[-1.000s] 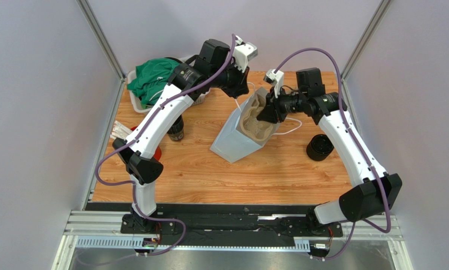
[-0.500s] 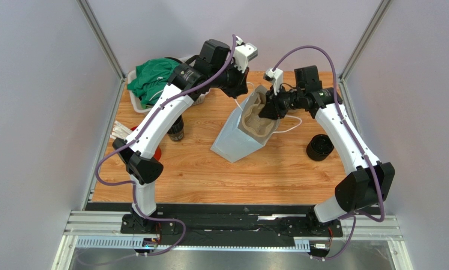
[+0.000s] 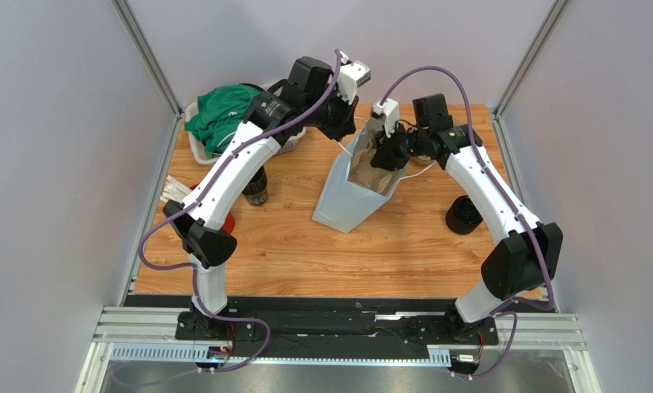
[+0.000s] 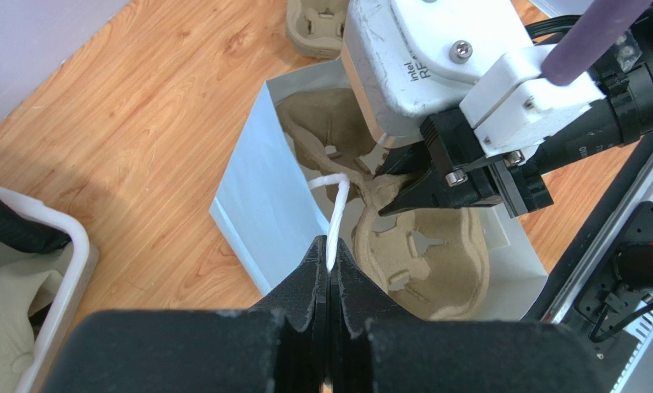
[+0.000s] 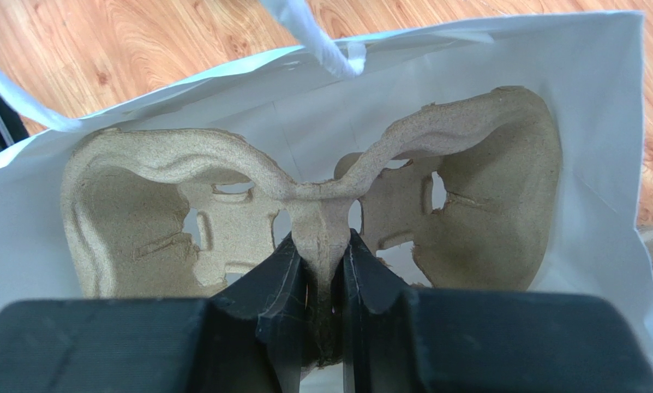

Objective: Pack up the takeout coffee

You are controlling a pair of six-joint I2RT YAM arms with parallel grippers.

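Observation:
The takeout coffee (image 3: 256,189), a small black lidded cup, stands at the left behind my left arm, outside the bag. A white paper bag (image 3: 346,196) stands near the middle with a brown pulp cup carrier (image 3: 370,168) in its mouth. My left gripper (image 3: 343,135) is shut on the bag's white string handle (image 4: 338,196), holding it up. My right gripper (image 5: 325,262) is inside the bag's mouth, shut on the carrier's (image 5: 141,205) middle ridge. In the left wrist view the right fingers (image 4: 420,195) pinch the carrier (image 4: 424,254) between the bag walls (image 4: 256,205).
A white bin (image 3: 197,146) with green cloth (image 3: 223,115) sits at the back left. A squat black round piece (image 3: 465,214) lies at the right. A red cup (image 3: 228,222) peeks from under my left arm, beside white straws (image 3: 172,190). A second pulp carrier (image 4: 317,24) lies beyond the bag.
The bag still slants, only slightly less than before. My right gripper has moved back and left with the carrier, which sits deeper in the bag. The left gripper has hardly moved.

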